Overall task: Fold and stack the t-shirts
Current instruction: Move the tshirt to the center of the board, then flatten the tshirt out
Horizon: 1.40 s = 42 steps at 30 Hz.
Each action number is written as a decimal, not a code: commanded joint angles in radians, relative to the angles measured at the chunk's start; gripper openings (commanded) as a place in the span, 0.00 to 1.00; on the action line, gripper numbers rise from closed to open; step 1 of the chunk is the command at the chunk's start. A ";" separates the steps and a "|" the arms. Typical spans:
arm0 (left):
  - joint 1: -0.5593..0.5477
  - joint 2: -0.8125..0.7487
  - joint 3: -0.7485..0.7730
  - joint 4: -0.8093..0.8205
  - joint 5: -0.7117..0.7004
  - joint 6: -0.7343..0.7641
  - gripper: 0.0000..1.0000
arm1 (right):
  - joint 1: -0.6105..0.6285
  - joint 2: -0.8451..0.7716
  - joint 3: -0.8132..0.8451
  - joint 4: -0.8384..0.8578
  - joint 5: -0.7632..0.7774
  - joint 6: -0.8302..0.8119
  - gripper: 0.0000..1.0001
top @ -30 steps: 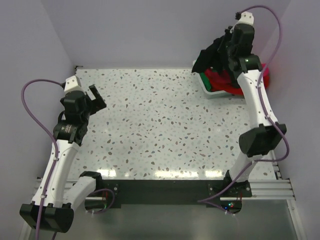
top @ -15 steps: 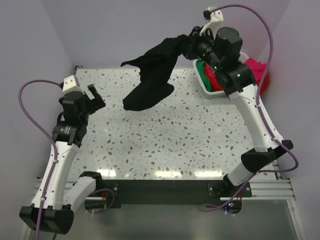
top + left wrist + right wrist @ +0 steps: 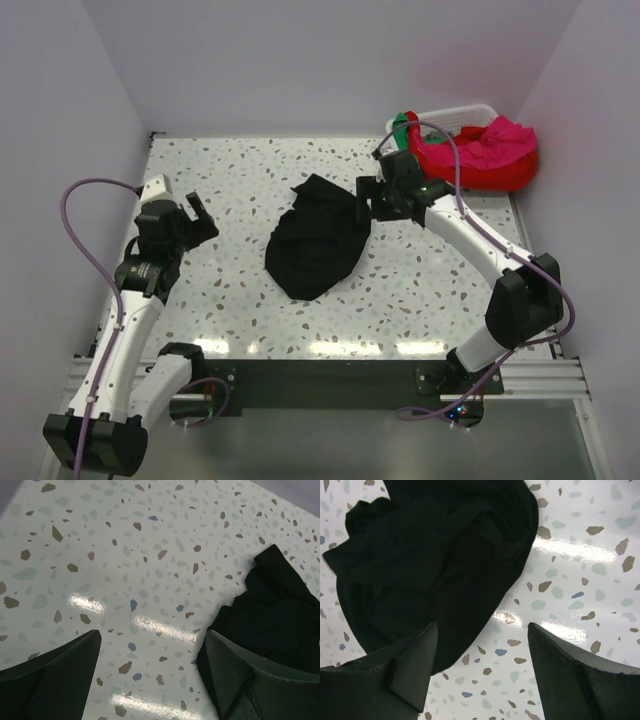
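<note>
One black shirt (image 3: 315, 240) on table (image 3: 250, 170); one basket (image 3: 455, 111) holding red shirt (image 3: 470, 172), pink shirt (image 3: 500, 135), green shirt (image 3: 403, 125). Left gripper (image 3: 197, 217), right gripper (image 3: 364, 198) spread, empty.

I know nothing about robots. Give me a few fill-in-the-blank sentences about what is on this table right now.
The crumpled cloth t-shirt lying on the speckled table is ____ in colour. The right gripper near it has its jaws ____, holding nothing. The white slatted plastic basket holding a red t-shirt stands at the table's far ____ corner.
Missing words: black; open; right.
</note>
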 commanded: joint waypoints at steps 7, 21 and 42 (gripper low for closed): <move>0.005 0.026 -0.083 0.075 0.164 -0.058 0.90 | 0.045 -0.032 -0.091 0.141 -0.275 0.041 0.73; -0.053 0.289 -0.210 0.454 0.480 -0.145 0.80 | 0.051 0.035 -0.097 0.211 -0.202 0.191 0.72; -0.179 0.702 -0.100 0.727 0.511 -0.260 0.54 | 0.049 -0.046 -0.113 0.122 -0.117 0.148 0.73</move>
